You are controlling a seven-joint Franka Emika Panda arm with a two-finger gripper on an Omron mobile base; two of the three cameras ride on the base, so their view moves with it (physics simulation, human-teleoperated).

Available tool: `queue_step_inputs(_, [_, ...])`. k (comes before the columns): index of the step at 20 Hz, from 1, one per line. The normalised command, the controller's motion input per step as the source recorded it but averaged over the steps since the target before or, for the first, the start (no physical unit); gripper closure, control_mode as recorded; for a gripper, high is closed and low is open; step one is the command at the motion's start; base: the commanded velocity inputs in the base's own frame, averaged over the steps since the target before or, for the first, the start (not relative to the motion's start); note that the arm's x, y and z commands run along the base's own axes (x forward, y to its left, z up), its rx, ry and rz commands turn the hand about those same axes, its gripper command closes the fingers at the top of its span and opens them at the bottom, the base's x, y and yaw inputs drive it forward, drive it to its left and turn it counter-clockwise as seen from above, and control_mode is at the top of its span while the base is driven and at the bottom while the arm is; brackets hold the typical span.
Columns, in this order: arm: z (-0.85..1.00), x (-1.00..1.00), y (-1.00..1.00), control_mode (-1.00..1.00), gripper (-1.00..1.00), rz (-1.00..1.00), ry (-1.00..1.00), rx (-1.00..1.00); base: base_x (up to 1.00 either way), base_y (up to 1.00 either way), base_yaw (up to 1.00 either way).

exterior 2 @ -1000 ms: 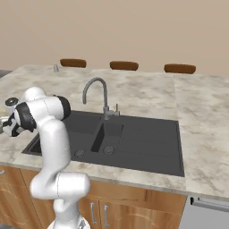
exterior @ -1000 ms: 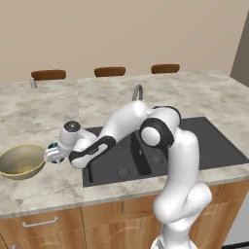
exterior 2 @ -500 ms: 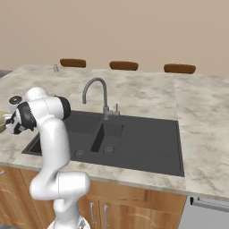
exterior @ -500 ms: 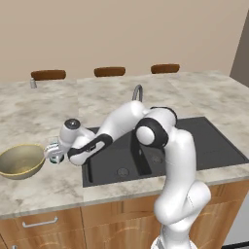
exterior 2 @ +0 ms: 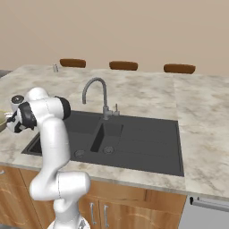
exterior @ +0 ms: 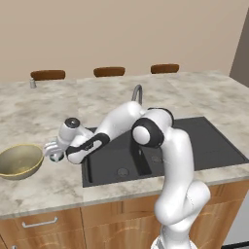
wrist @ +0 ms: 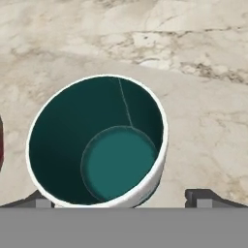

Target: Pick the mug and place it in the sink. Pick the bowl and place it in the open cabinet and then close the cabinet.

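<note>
Two dark finger tips (wrist: 202,196) stand wide apart at the bottom of the hand view, and the mug (wrist: 99,140) sits between them, its teal inside and pale rim facing the camera. The gripper (wrist: 121,198) is fully spread; neither tip is seen pressing the mug wall, so nothing is gripped. The mug stands on the marbled counter (wrist: 193,63).

From the left base view the arm reaches low and to the left across the counter (exterior: 48,112), with the gripper (exterior: 51,151) just beside the rim of the bowl (exterior: 19,160) — whether they touch cannot be told. The bowl lies on the counter left of the sink (exterior: 194,141), near the front edge. The mug itself is too hidden by the hand to make out there.

In the right base view the gripper (exterior 2: 9,118) is at the far left edge, over the counter left of the sink (exterior 2: 143,138). The grey faucet (exterior 2: 96,91) rises behind the basins. A small pale shaker (exterior: 32,83) stands at the far edge of the counter, well apart from the arm, and three brown chair backs (exterior: 109,71) show beyond it.
</note>
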Motion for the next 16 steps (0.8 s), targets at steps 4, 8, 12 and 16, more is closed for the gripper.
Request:
queue_step_inputs(4, [-0.21,0.00,0.16,-1.00,1.00,0.00,0.00,0.00,0.00,0.00,0.00])
queue_step_inputs(8, [-0.22,-0.06,0.00,-1.00,1.00,0.00,0.00,0.00,0.00,0.00,0.00])
queue_step_inputs(12, [-0.17,-0.21,-0.03,-1.00,1.00,0.00,0.02,0.00,0.00,0.00,0.00])
queue_step_inputs(16, [0.00,-0.50,-0.33,-1.00,1.00,-0.13,0.09,0.01,0.00,0.00,0.00])
